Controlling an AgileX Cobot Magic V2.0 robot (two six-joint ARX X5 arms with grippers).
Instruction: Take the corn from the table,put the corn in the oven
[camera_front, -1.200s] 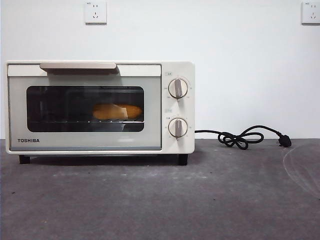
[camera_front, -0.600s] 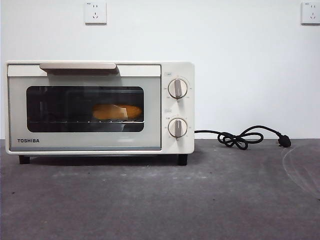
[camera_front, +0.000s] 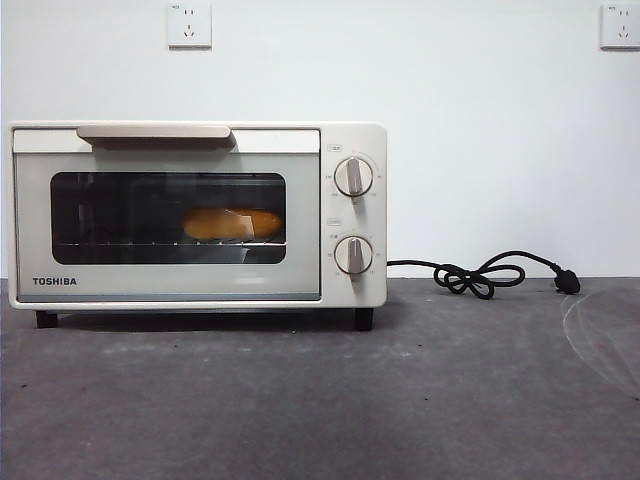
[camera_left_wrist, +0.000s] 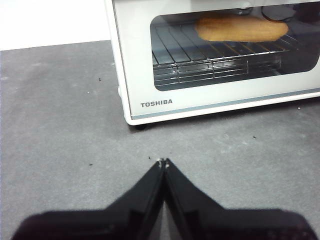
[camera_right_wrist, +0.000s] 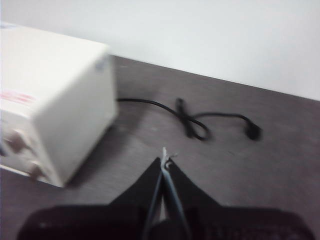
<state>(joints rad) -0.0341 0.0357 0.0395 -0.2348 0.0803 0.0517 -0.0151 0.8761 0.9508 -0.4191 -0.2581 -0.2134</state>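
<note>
The oven (camera_front: 197, 215) has a smooth cream shell, a dark glossy glass door and a metal wire rack (camera_left_wrist: 200, 55). The table (camera_front: 320, 400) looks matt, mottled and rough.

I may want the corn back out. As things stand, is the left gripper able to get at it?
Probably not: the corn lies on the rack behind the oven's closed glass door, and the left gripper sits shut above the table in front.

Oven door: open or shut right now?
Shut. The oven door stands flush and upright, handle on top, and the corn shows through its glass, lying on the rack.
</note>
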